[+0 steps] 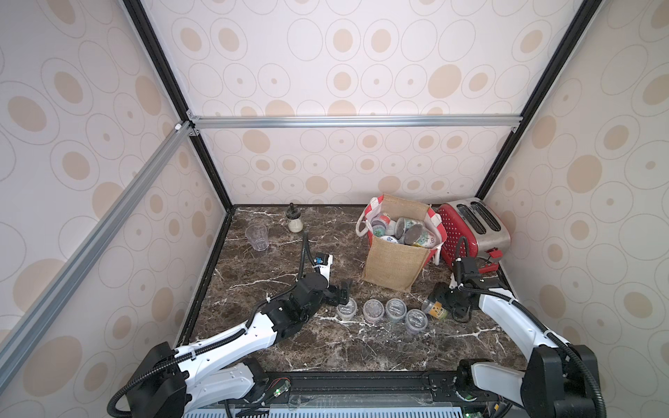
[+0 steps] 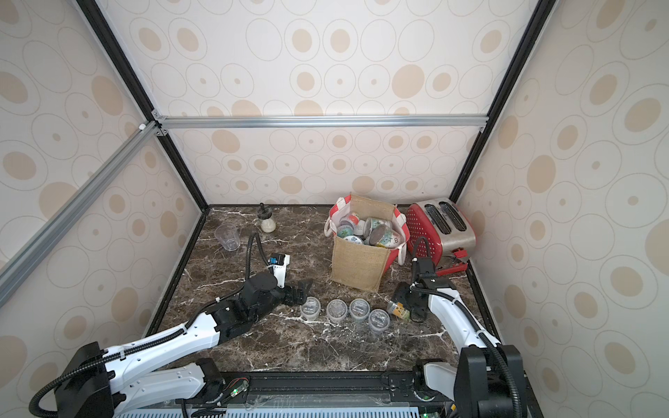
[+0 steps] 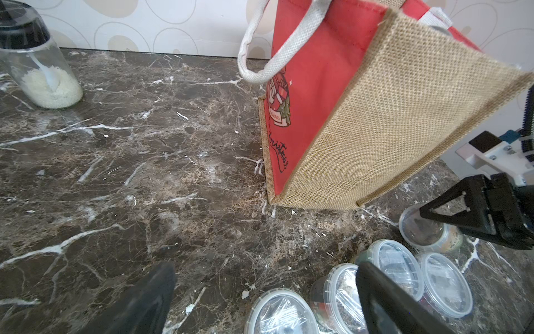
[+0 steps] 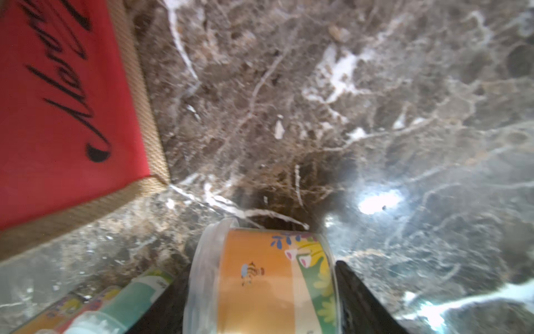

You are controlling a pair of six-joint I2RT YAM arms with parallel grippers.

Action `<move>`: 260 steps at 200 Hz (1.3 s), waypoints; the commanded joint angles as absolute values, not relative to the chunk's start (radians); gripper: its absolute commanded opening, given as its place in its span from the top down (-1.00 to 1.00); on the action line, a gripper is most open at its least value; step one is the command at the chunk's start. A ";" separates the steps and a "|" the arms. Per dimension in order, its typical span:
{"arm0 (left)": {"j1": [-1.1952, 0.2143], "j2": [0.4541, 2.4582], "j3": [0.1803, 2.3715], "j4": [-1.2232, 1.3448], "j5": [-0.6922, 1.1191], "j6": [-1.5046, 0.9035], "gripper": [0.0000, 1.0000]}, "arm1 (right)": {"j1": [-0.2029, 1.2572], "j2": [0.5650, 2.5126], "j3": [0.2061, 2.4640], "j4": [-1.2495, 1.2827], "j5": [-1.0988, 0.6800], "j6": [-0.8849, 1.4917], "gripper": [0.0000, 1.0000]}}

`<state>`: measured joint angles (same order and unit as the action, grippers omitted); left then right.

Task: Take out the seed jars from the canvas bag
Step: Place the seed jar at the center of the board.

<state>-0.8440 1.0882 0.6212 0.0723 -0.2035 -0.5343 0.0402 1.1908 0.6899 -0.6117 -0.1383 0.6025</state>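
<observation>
The canvas bag point(image 1: 394, 260) point(image 2: 362, 262) stands upright at the back right of the marble top, with several seed jars point(image 1: 412, 233) piled inside. Several short clear-lidded seed jars point(image 1: 373, 310) point(image 3: 341, 292) stand in a row in front of it. My right gripper point(image 1: 440, 302) point(image 4: 261, 289) is shut on an orange flower-labelled seed jar point(image 1: 436, 312) point(image 4: 254, 260), held tilted low over the table at the right end of that row. My left gripper point(image 1: 342, 295) point(image 3: 264, 269) is open beside the leftmost short jar point(image 1: 346, 308), with nothing between its fingers.
A red dotted toaster point(image 1: 474, 231) stands right of the bag, against the right wall. A glass shaker with a black knob point(image 1: 294, 219) and a clear tumbler point(image 1: 257, 237) stand at the back left. The enclosure walls close in on three sides.
</observation>
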 commanded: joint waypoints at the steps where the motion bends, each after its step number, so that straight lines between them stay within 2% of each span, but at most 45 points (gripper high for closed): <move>1: -0.836 1.074 0.655 0.072 -0.207 -0.531 -0.97 | 0.046 1.174 0.668 -0.471 -0.230 0.663 -0.31; 70: -0.833 1.066 0.652 0.066 -0.213 -0.526 -0.97 | 0.019 1.249 0.565 -0.180 -0.388 0.728 -0.30; 119: -0.831 1.074 0.653 0.071 -0.209 -0.525 -0.97 | -0.072 1.245 0.458 -0.053 -0.488 0.733 -0.30; 237: -0.830 1.089 0.675 0.064 -0.201 -0.524 -0.97 | -0.239 1.232 0.347 0.018 -0.617 0.708 -0.42; 260: -0.829 1.092 0.680 0.062 -0.201 -0.525 -0.97 | -0.252 1.223 0.339 0.016 -0.621 0.708 -0.54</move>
<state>-0.8371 1.0885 0.6300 0.0708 -0.2024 -0.5339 -0.2356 1.2251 0.3782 0.0681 -0.6563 0.7151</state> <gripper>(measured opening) 0.984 0.746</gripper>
